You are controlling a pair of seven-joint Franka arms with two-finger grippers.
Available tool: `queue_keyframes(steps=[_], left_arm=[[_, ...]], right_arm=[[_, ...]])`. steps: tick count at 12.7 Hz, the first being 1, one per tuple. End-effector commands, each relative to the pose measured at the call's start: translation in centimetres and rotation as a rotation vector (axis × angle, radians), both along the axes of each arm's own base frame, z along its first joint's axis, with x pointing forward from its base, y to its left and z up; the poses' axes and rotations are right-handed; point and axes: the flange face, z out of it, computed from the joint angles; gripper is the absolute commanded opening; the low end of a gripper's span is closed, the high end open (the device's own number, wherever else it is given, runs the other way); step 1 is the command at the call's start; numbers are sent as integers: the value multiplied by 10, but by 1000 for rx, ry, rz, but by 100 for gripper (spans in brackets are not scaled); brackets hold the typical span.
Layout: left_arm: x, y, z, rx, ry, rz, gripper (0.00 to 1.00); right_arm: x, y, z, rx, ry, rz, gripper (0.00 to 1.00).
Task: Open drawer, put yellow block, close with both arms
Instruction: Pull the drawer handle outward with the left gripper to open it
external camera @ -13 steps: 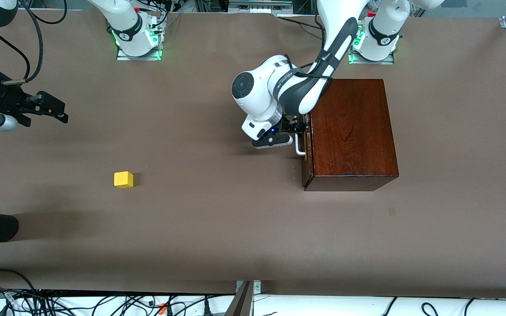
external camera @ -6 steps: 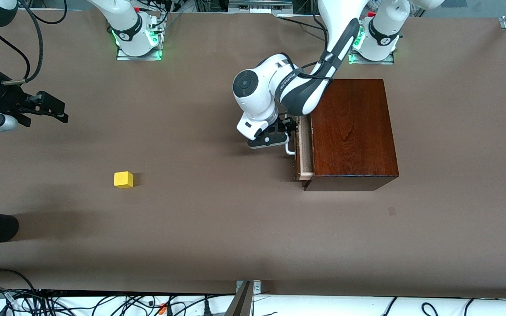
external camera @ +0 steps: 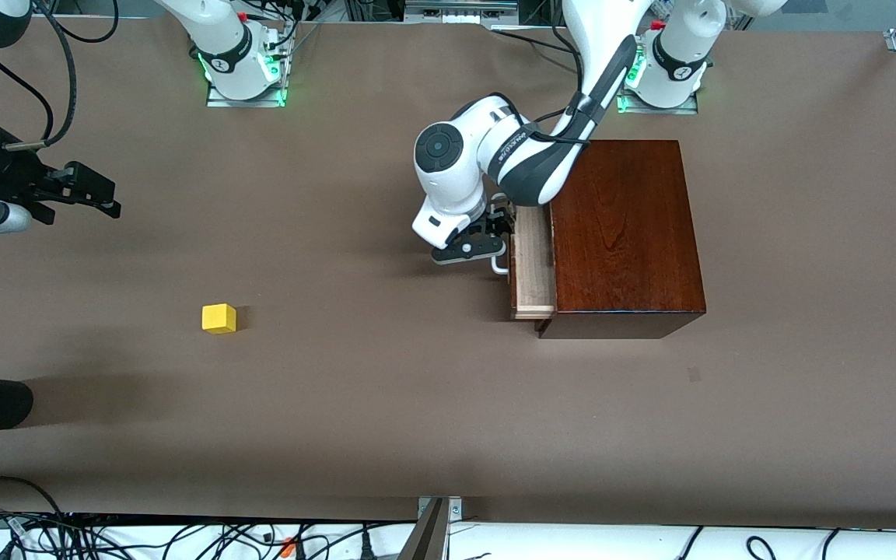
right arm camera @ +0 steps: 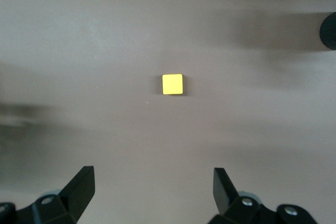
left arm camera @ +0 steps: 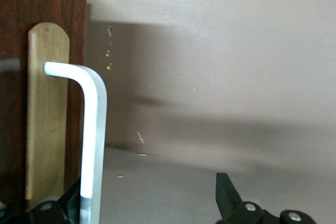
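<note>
Two pincers: left pincer (external camera: 495, 250) hooks the drawer (external camera: 533, 268) handle (left arm camera: 93, 135), fingers spread around it. Right pincer (right arm camera: 152, 192), spread, hovers; yellow block (external camera: 218, 318) lies on the worktop (external camera: 386, 404) below it, well apart from the drawer.

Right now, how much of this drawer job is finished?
Part of the opening. The drawer is pulled partway out of the wooden box, with the left pincer open-fingered at its white handle. The yellow block sits untouched on the table while the right pincer waits open. Loading and closing remain.
</note>
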Motion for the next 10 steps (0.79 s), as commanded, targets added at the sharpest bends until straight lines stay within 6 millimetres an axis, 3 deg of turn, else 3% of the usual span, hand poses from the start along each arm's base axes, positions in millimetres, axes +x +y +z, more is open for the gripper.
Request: queue_keyframes(steps=[1,4,6,8,10], left_arm=[[1,-22,5,-63,3,11,100],[1,-22,6,-65,1,11,100],[1,-22,6,-65,1,11,100],[0,-23,5,-63,1,9,100],[-4,-25,9,-45,-3,-9,100]], right_arm=[[7,-2,3,-15,-14,2,100],[12,-4,6,-34,-57,2,100],[28,0,-19,-52,-51,1,100],[30,-4,-23,-64,-50,4,100],[40,2,-54,-88,1,19,100]])
